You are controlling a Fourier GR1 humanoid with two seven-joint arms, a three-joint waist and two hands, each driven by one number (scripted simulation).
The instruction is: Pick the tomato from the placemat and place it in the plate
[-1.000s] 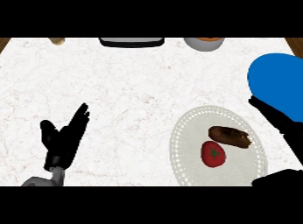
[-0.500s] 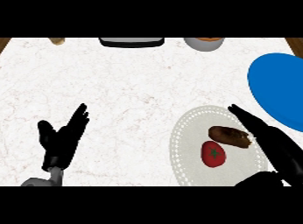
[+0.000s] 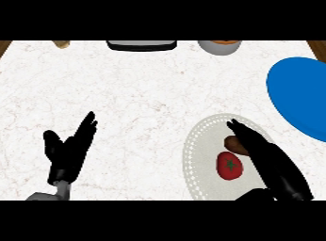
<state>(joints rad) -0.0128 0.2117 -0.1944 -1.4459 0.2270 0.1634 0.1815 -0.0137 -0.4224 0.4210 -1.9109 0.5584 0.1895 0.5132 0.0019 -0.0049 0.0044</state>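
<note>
Tomato (image 3: 229, 165) is seen lying on the white round placemat (image 3: 200, 141), low right on the marble counter (image 3: 138, 94). A brown item (image 3: 233, 144) sits just behind it, partly covered. Right hand (image 3: 266, 157) is held over the placemat, fingers straight and together, just right of the tomato, nothing gripped. Blue plate (image 3: 305, 96) is located up-right, holding nothing. Left hand (image 3: 69, 150) is rested low left, fingers spread.

A single head view looks steeply down on the white bench (image 3: 138, 94), close in, both forearms entering from the lower edge.
</note>
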